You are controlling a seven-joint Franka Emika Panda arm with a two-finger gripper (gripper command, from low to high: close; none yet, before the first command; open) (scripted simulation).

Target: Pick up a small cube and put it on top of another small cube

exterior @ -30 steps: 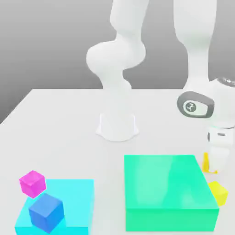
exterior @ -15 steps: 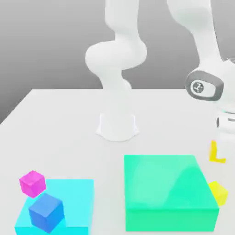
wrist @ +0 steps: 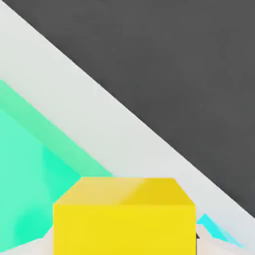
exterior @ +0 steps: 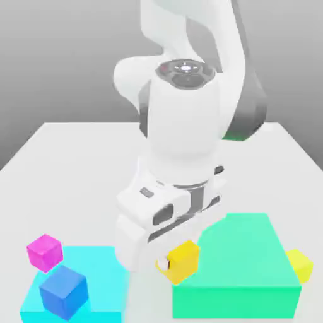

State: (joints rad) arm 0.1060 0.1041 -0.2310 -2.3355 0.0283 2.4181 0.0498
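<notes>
On the pale grey tabletop (exterior: pixel 76 164), the hand (exterior: pixel 171 264) is closed on one small yellow cube (exterior: pixel 182 260), held over the green block's (exterior: pixel 246 265) near-left corner, while the second yellow cube (exterior: pixel 299 264) rests beyond the block toward the exterior view's right.

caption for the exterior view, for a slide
End effector carries a yellow cube beside the green block; second yellow cube waits to the block's right.
</notes>
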